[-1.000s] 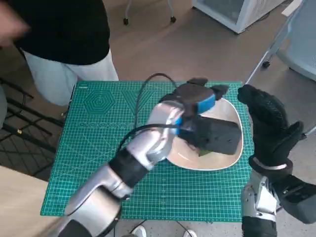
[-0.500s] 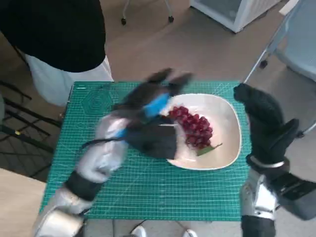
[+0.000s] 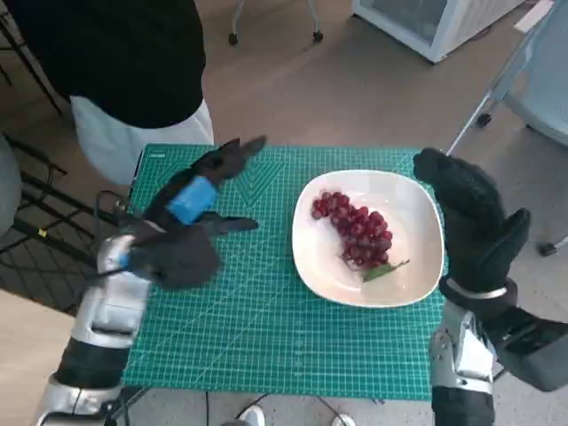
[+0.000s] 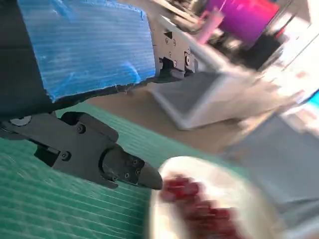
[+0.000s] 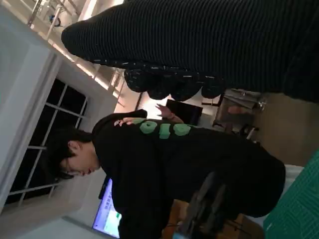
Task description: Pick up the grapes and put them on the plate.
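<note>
Left hand: the left hand hangs over the green mat, its fingers apart and nothing in them; the left wrist view shows the black fingertips bare, with the fruit beyond them.
Right hand: the right hand stands upright at the table's right edge, just beside the plate's rim, gloved fingers loosely raised and holding nothing that the head view shows.
Grapes: the grapes, a dark red bunch, lie on the plate, touching neither hand.
Direction from the hands: the bunch lies to the right of the left hand, with bare mat between them; it lies just to the left of the right hand, which looks the nearer of the two.
Long axis: the bunch runs on a slant, from the far left part of the plate toward the near right, ending at a green leaf.
Container: the plate, white with rounded corners, sits on the right half of the mat and holds the bunch and the leaf only.
Task standing: judged from how things lie, the fruit is already in its place, and neither hand needs to reach.
Beyond: a person in a dark top stands at the far left corner of the table.
</note>
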### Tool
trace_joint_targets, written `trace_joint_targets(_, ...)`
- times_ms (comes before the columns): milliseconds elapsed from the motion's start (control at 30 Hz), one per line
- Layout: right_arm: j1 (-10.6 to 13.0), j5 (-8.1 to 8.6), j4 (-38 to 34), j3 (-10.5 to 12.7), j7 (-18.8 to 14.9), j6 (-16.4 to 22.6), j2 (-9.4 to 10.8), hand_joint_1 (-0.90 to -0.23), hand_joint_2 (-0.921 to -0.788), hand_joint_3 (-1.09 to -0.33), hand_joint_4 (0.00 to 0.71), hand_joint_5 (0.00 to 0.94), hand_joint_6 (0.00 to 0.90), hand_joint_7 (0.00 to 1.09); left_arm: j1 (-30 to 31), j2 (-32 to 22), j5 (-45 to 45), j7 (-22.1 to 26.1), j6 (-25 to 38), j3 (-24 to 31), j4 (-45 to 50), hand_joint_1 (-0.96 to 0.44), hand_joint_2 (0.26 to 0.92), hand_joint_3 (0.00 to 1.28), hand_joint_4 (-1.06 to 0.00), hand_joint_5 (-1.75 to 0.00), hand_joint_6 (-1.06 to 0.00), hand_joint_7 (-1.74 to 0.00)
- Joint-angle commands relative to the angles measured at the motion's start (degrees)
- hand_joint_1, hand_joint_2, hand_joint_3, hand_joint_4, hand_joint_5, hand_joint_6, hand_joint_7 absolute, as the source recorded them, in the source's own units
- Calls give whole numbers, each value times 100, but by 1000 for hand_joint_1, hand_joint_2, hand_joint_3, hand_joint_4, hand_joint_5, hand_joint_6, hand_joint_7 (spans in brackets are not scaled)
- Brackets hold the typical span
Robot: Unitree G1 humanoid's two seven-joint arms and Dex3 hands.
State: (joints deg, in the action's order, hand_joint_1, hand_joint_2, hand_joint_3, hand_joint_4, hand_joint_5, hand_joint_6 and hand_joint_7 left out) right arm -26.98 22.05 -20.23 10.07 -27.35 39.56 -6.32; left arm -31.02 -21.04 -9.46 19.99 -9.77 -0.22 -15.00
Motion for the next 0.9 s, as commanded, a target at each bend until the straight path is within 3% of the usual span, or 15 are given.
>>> trace_joint_targets(33, 56, -67, 2, -70, 47, -176, 54, -471, -921, -541, 313, 6, 165, 323, 64, 1659, 2421, 262, -2131, 1114, -1397, -449, 917, 182, -132, -2, -218, -41)
trace_joint_targets(333, 25, -43, 6, -144, 7, -246, 54, -475, -921, -546, 312, 4, 157, 334, 189, 1736, 2854, 964, -2200, 1125, -1808, -537, 921, 332, -95, 0, -165, -7)
trace_joint_targets(567, 20, -34, -5, -159, -31, -288, 32, -481, -921, -548, 314, 5, 148, 346, 126, 1827, 2918, 1155, -2660, 1169, -2204, -590, 921, 348, -87, -3, -149, -1)
trace_joint_targets(900, -7, -49, -135, -142, -99, -238, -7, -487, -921, -547, 313, 3, 137, 365, 101, 1914, 2997, 1217, -2826, 1220, -2332, -602, 921, 376, -95, -4, -128, 0)
